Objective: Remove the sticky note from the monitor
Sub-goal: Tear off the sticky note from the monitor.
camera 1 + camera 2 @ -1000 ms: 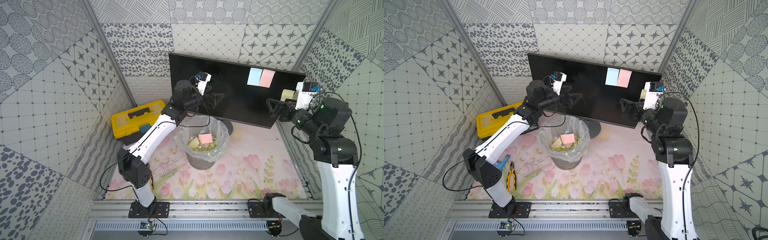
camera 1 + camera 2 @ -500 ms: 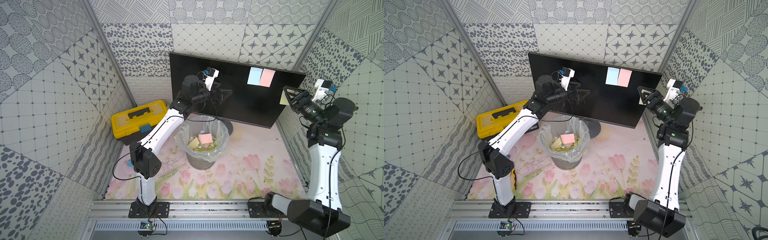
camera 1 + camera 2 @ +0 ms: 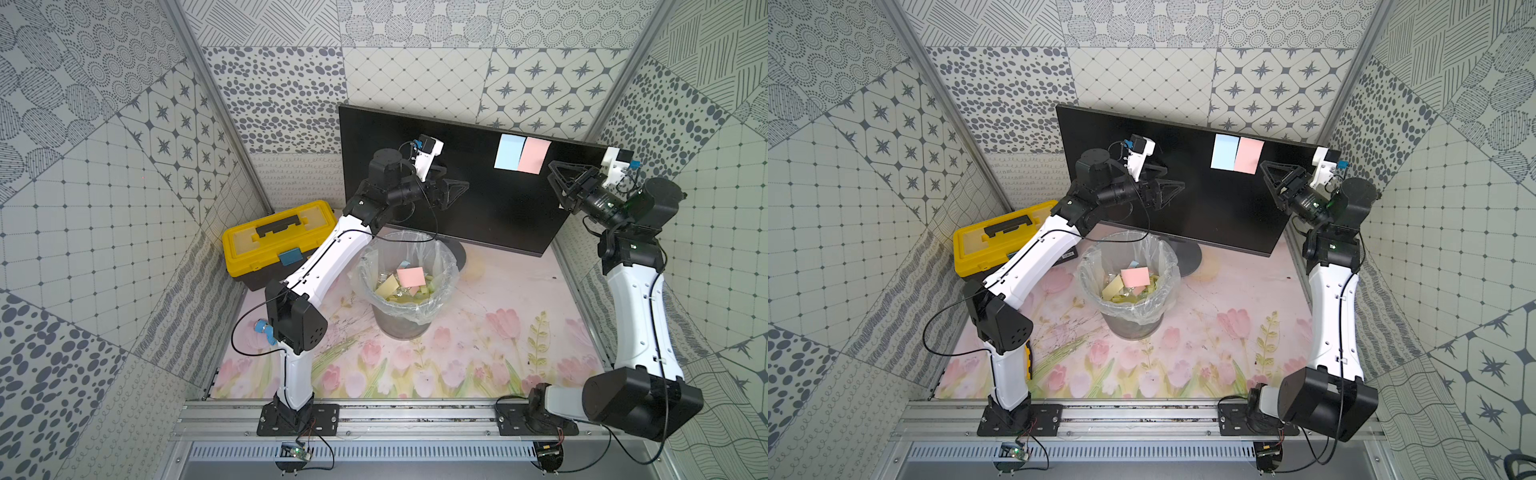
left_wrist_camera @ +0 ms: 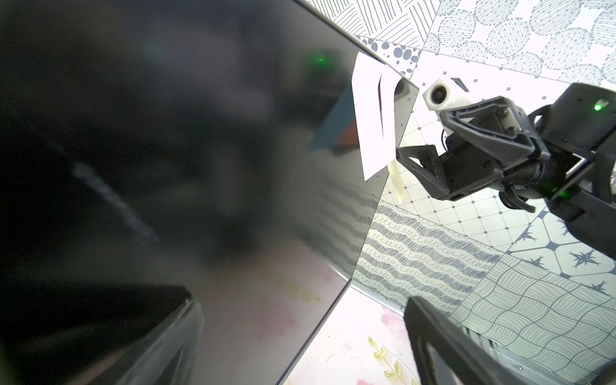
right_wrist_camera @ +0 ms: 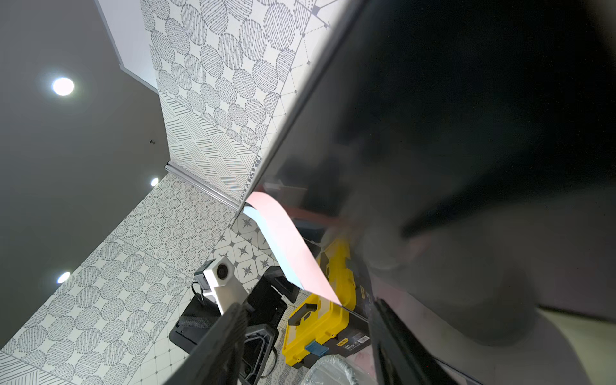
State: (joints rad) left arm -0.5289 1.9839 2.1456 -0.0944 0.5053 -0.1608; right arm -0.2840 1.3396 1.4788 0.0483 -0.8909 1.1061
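The monitor (image 3: 415, 137) (image 3: 1204, 216) stands at the back. A blue sticky note (image 3: 509, 151) and a pink sticky note (image 3: 534, 155) (image 5: 293, 246) hang side by side near its top right. In the left wrist view a pale yellow sticky note (image 4: 397, 186) hangs at the screen's right edge, right by one fingertip of my right gripper; whether it lies between the jaws is not visible. My right gripper (image 3: 555, 183) (image 3: 1271, 180) (image 5: 310, 350) is at that edge, jaws apart. My left gripper (image 3: 457, 183) (image 3: 1173, 178) (image 4: 306, 350) hovers open before the screen's middle.
A bag-lined trash bin (image 3: 409, 324) holding several loose notes stands in front of the monitor's base. A yellow toolbox (image 3: 274, 237) sits at the back left. Patterned walls close in on both sides, and the right wall is close behind my right arm.
My right arm has re-posed and moved its gripper to the monitor's right edge, with the jaws narrowing. The left gripper has moved right along the screen, staying open.
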